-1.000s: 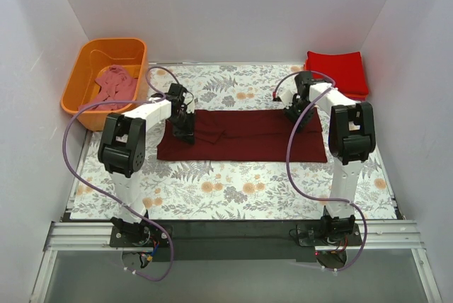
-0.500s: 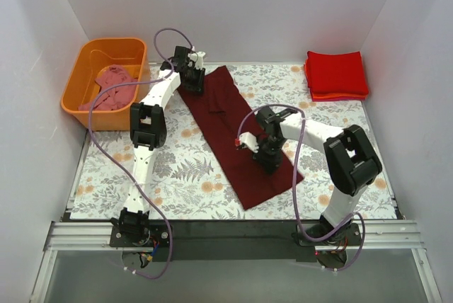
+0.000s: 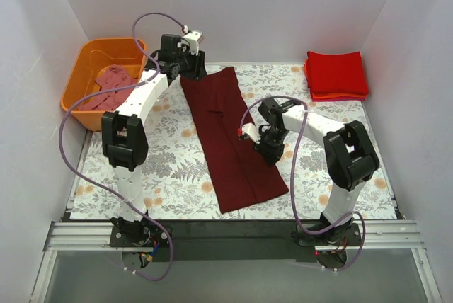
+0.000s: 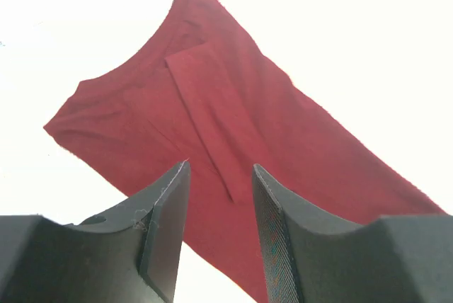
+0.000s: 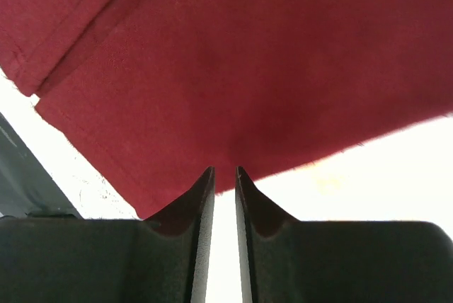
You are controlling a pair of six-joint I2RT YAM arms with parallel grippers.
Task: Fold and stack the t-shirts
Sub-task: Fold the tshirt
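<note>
Left claw [image 4: 220, 168]: we see its fingers parted to a moderate gap with nothing between them. It hangs above the far end of the shirt.

Right claw [image 5: 224, 170]: we see the jaws drawn almost together, leaving only a thin slit. The shirt's edge runs right up to the tips, but we judge it is not yet pinching the hem.

Maroon t-shirt [image 3: 226, 147]: it lies flat on the flowered table [image 3: 170, 168] as a long narrow band. It slants from the far side near the left claw down to the near edge. One side panel is laid over the body, and the right claw sits at its right edge about midway along.

Other shirts: folded red t-shirts [image 3: 336, 73] are stacked at the far right corner, well apart from the maroon one. A pink t-shirt [image 3: 110, 83] lies crumpled in the orange tub [image 3: 73, 87] at the far left.

Step in hand: we judge the lengthwise fold is made and the band is being laid out straight.

Next move: we expect the right claw must close on the shirt. Both claws then need a grip on the corners of one short end, to carry it over onto the other end with the edges matched.
</note>
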